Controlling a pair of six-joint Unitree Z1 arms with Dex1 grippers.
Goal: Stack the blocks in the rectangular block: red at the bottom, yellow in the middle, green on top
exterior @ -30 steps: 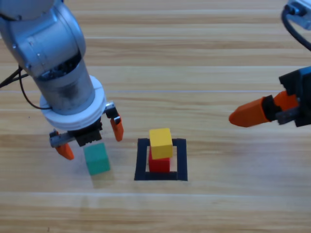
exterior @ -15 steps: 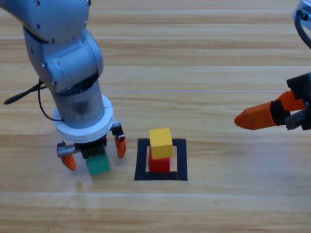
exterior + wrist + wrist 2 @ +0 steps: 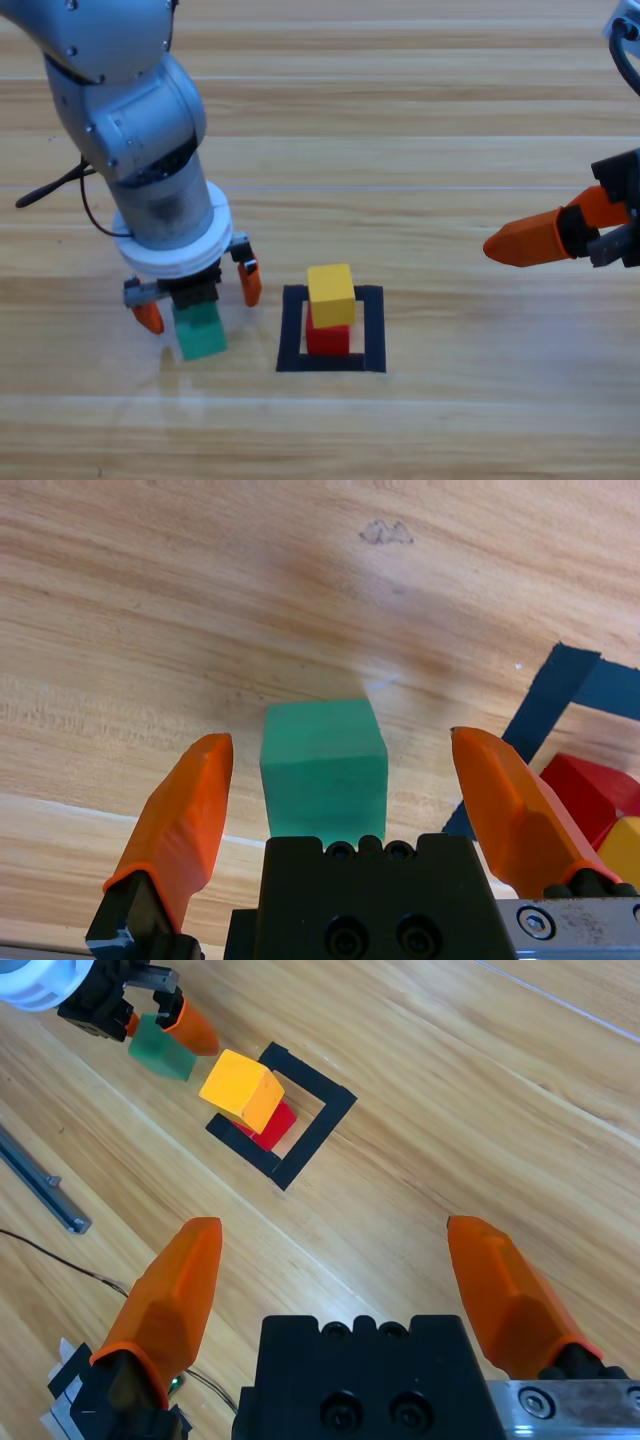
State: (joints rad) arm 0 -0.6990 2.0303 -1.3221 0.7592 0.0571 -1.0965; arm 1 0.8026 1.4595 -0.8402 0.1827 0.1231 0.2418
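Note:
The red cube [image 3: 327, 338] sits inside the black tape outline [image 3: 372, 330], and the yellow cube [image 3: 331, 294] rests on top of it, turned slightly. Left of the outline the green cube [image 3: 201, 336] lies on the table. My left gripper [image 3: 198, 302] hangs open over it, one orange jaw on each side of the cube [image 3: 324, 770] with gaps showing in the left wrist view. At the right edge my right gripper [image 3: 525, 240] waits open; its wrist view shows the yellow cube [image 3: 240, 1090] on the red cube [image 3: 272, 1125] and the outline [image 3: 320, 1130] from afar.
A black cable [image 3: 50, 190] trails off behind the left arm at the left edge. A grey metal bar [image 3: 40, 1185] and thin wires lie on the table in the right wrist view. Bare wooden table surrounds the outline.
The left arm moved right and down over the green cube, so its open jaws now straddle it. The right gripper drew back slightly toward the right edge.

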